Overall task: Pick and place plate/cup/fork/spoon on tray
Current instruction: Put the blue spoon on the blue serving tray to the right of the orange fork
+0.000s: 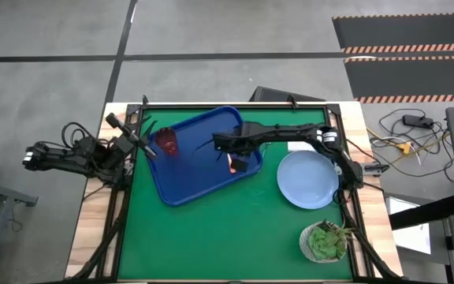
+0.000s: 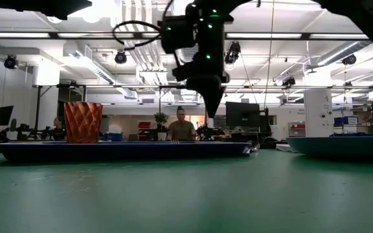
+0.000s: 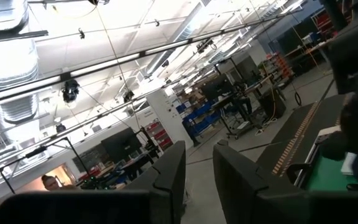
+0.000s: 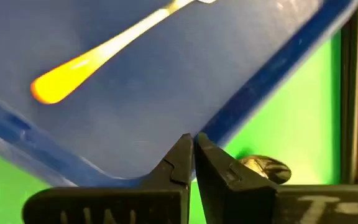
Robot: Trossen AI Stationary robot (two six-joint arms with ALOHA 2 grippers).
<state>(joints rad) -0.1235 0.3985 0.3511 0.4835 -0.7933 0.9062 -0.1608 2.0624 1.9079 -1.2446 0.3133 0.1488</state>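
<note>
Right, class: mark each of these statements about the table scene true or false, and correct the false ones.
1. The cup stands on the tray. True.
2. The plate lies on the tray. False: it rests on the green table, beside the tray.
3. The fork lies in the tray. True.
4. The right gripper is wide open. False: its fingers are shut, holding nothing.
5. The potted plant sits inside the tray. False: it stands near the table's corner.

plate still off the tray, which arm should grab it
Right. The plate lies on the right side beside the tray, and the right gripper hangs over the tray near it. The left gripper sits off the tray's left edge.
</note>
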